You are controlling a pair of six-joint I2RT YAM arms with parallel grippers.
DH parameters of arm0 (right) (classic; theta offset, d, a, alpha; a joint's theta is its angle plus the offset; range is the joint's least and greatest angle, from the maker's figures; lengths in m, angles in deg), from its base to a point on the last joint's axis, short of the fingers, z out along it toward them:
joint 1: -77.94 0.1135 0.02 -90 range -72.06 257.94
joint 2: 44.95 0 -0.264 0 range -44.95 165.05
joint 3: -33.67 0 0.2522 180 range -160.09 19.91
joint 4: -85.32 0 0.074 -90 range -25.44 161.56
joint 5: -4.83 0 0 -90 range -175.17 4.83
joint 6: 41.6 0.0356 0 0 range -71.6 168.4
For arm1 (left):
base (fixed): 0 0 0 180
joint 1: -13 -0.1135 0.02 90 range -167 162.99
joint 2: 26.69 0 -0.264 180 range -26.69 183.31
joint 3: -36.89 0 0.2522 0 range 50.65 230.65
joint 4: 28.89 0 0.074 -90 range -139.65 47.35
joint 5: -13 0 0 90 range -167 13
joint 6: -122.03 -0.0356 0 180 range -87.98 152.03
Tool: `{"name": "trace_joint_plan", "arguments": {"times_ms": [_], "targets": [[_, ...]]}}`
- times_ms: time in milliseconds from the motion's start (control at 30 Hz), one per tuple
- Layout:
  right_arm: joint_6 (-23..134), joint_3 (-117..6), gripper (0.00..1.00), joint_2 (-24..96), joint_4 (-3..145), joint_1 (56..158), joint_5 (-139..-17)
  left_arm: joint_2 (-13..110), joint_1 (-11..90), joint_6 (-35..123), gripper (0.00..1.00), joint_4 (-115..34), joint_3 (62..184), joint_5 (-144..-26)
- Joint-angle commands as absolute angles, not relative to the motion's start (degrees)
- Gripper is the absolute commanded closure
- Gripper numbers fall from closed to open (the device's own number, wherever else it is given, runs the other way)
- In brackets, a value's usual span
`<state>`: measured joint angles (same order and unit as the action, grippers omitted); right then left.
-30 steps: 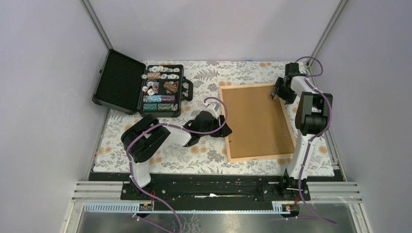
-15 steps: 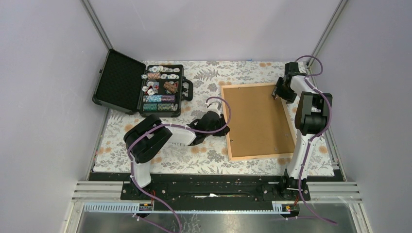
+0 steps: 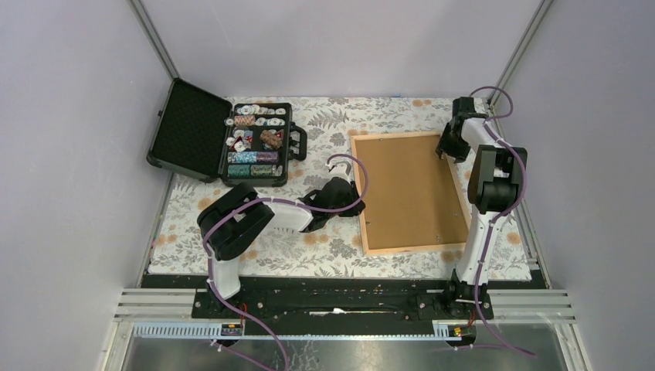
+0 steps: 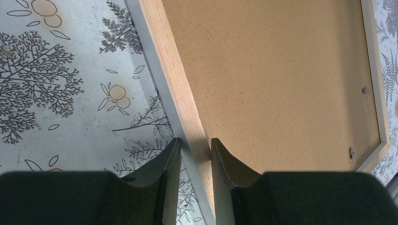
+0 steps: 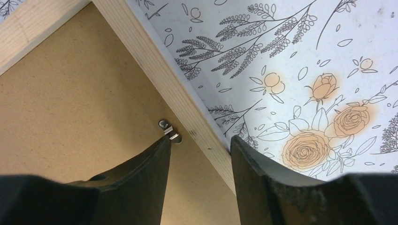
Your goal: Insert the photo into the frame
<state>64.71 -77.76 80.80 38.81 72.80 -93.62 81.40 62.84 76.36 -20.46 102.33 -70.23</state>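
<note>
While 1 frame (image 4: 173, 79) lies back-up, L end effector (image 4: 193, 143) clamps it, R end effector (image 5: 199, 143) wide astride it.

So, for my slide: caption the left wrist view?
Left hand grips the frame's wooden edge, backing board facing up.

Cloth (image 3: 328, 127) lies free between poker case (image 3: 220, 139) and frame (image 3: 402, 249).

The frame (image 3: 409, 249) lies flat on the right half of the desk (image 3: 324, 239), back up, with the backing board (image 3: 409, 193) set in it. The case of poker chips (image 3: 255, 143) sits open at the far left, well apart. My left tool (image 4: 192, 143) straddles the frame's left rail about midway. My right tool (image 5: 199, 140) straddles the right rail near the far corner.
</note>
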Motion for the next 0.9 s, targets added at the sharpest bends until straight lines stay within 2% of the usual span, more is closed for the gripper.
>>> {"name": "trace_joint_plan", "arguments": {"times_ms": [0, 333, 467, 533, 667, 867], "targets": [[64.4, -78.2, 0.49, 81.5, 37.1, 73.6, -93.7, 83.5, 62.2, 75.0, 0.81, -27.2, 102.4, -65.2], [62.3, -79.8, 0.75, 83.0, 37.1, 73.6, -94.6, 83.4, 62.2, 75.0, 0.81, -27.5, 102.4, -64.9], [62.3, -80.4, 0.80, 83.0, 37.1, 73.6, -93.1, 83.6, 62.2, 74.9, 0.81, -27.5, 102.6, -65.2], [62.5, -79.8, 0.74, 82.0, 37.1, 73.6, -91.9, 83.7, 62.2, 74.8, 0.82, -27.5, 102.7, -65.6], [62.6, -75.8, 0.44, 78.6, 39.7, 73.8, -91.0, 83.7, 62.2, 74.7, 0.82, -27.5, 102.9, -65.9], [62.1, -77.9, 0.41, 81.6, 39.4, 73.8, -92.8, 83.5, 62.2, 74.7, 0.83, -27.4, 102.6, -65.8]]}}
